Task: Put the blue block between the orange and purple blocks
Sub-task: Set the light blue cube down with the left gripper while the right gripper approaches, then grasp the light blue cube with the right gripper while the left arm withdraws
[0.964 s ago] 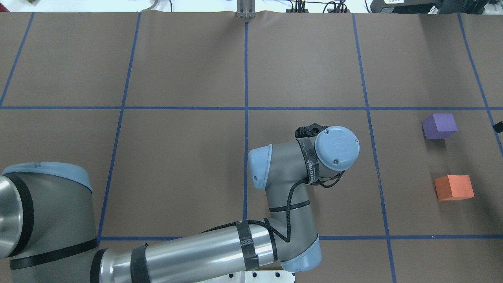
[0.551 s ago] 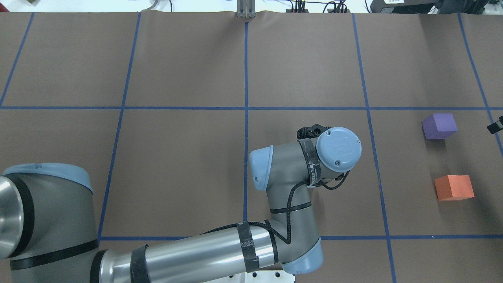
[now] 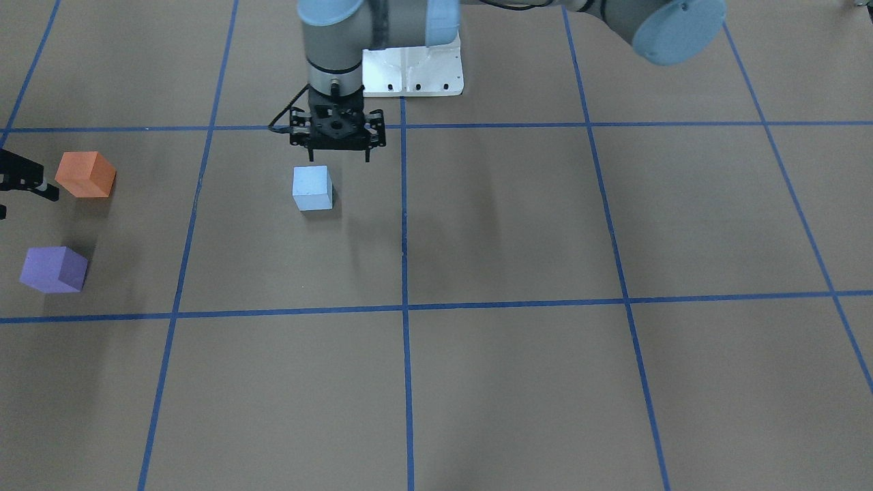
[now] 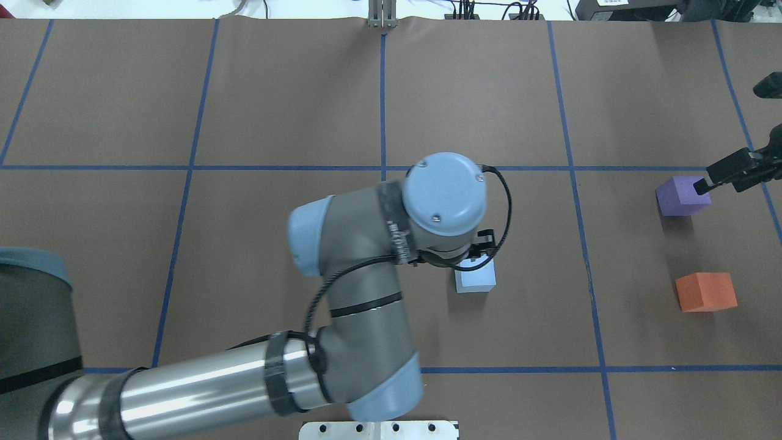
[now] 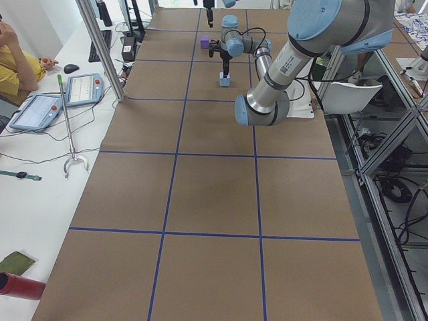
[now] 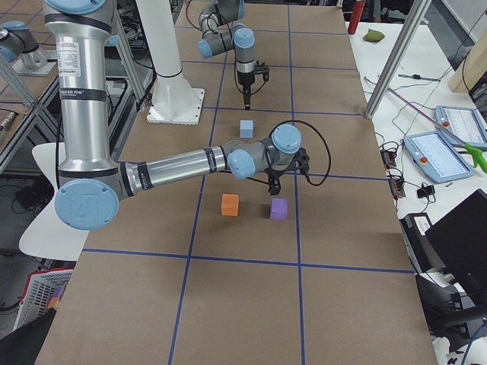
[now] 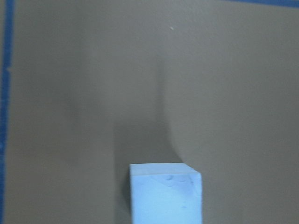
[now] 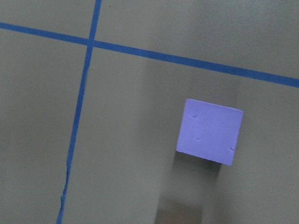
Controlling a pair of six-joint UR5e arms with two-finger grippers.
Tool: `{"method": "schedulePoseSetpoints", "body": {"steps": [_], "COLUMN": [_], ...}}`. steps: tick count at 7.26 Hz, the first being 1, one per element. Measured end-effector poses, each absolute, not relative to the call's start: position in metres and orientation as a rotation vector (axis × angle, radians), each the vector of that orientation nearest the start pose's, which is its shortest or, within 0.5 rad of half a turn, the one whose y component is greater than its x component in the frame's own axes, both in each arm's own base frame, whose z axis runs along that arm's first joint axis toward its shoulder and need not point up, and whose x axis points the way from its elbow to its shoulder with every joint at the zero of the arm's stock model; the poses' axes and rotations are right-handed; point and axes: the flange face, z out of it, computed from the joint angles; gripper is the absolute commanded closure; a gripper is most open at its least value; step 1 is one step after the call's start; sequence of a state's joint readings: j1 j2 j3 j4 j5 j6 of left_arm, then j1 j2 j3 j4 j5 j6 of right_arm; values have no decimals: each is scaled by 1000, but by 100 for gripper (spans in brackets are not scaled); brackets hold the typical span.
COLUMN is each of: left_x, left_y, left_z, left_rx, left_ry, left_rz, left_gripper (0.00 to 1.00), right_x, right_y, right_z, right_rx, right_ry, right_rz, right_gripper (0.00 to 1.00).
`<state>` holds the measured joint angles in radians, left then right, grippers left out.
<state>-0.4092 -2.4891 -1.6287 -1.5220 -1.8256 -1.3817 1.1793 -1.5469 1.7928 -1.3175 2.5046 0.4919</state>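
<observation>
Left gripper (image 3: 339, 158) over blue block (image 3: 312, 188)

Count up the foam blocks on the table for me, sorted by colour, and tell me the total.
Blue block: 1
Orange block: 1
Purple block: 1
Total: 3 blocks

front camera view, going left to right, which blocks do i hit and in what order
purple block → orange block → blue block
</observation>
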Motion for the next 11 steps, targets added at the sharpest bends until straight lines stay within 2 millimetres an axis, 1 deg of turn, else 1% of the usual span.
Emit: {"method": "schedulePoseSetpoints", "body": {"steps": [1,2,3,4,5,6,7,8,10,11], "left_x": [533,481,447,427,417,413,412,412,413,414], "left_y": [-377,-381,-387,-395,-401,-404,-406,-406,-407,-408], "left_z": [115,149,172,184,189,191,193,194,196,196], "left_rx": [40,43,46,50,53,55,54,51,47,47], "left_ry": [970,976,973,967,963,960,957,954,951,950], "left_rz": [-78,-63,-64,-78,-92,-100,-106,-112,-118,-119], "left_gripper": [0,0,0,0,0,0,0,0,0,0], "right_x": [-179,-225,-275,-320,-363,-395,-414,-428,-449,-455], "right_y": [-489,-486,-474,-458,-440,-423,-410,-398,-380,-375], "right_z": [474,445,417,392,370,354,346,345,346,344], "right_rx": [31,28,31,40,40,36,33,32,36,39], "right_ry": [-1027,-1030,-1026,-1022,-1026,-1031,-1032,-1027,-1008,-999], "right_rz": [-79,-21,21,48,68,87,90,84,64,60], "right_gripper": [0,0,0,0,0,0,0,0,0,0]}}
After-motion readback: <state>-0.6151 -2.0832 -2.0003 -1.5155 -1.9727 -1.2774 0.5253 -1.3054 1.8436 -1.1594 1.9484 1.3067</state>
